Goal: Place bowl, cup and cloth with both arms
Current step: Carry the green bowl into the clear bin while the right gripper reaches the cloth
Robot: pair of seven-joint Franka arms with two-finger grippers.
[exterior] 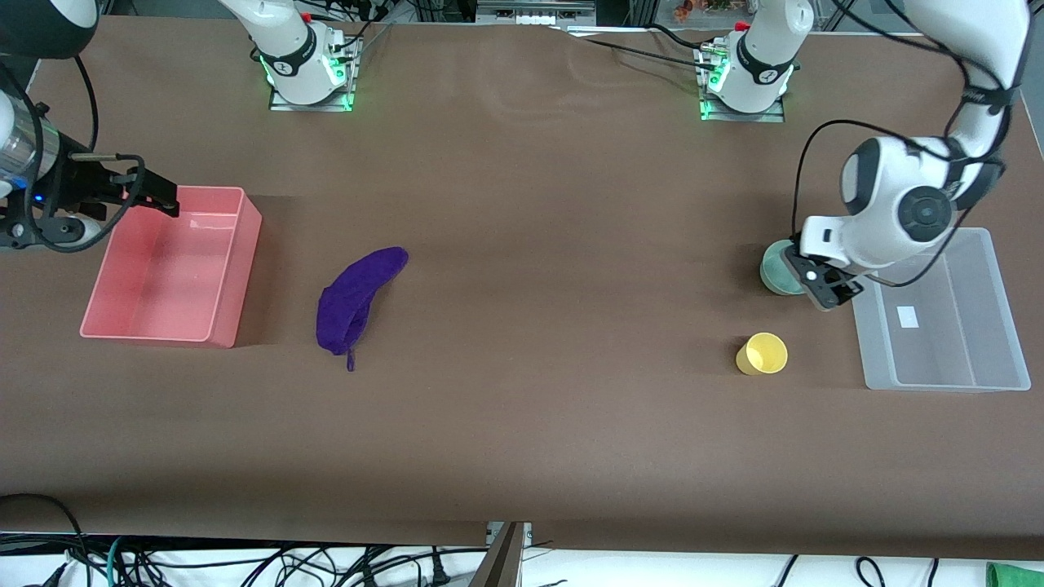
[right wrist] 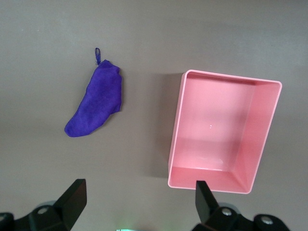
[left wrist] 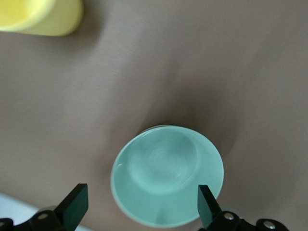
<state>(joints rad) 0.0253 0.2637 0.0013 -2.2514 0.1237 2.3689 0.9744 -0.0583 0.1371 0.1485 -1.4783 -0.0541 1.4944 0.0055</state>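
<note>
The pale mint-green bowl [exterior: 773,272] stands on the table beside the clear bin, partly hidden by my left hand. My left gripper [exterior: 822,287] hangs over it, open; in the left wrist view the bowl [left wrist: 168,180] lies below and between the spread fingers [left wrist: 74,206] of that gripper [left wrist: 141,206]. The yellow cup [exterior: 763,354] stands nearer to the front camera than the bowl, and its edge shows in the left wrist view [left wrist: 41,17]. The purple cloth [exterior: 359,295] lies beside the pink bin and shows in the right wrist view [right wrist: 96,103]. My right gripper [exterior: 159,194] is open and empty over the pink bin's edge; its own view [right wrist: 139,199] shows nothing between the fingers.
An empty pink bin [exterior: 236,269] stands at the right arm's end of the table, also in the right wrist view [right wrist: 175,144]. An empty clear plastic bin [exterior: 946,383] stands at the left arm's end. Cables hang along the table's front edge.
</note>
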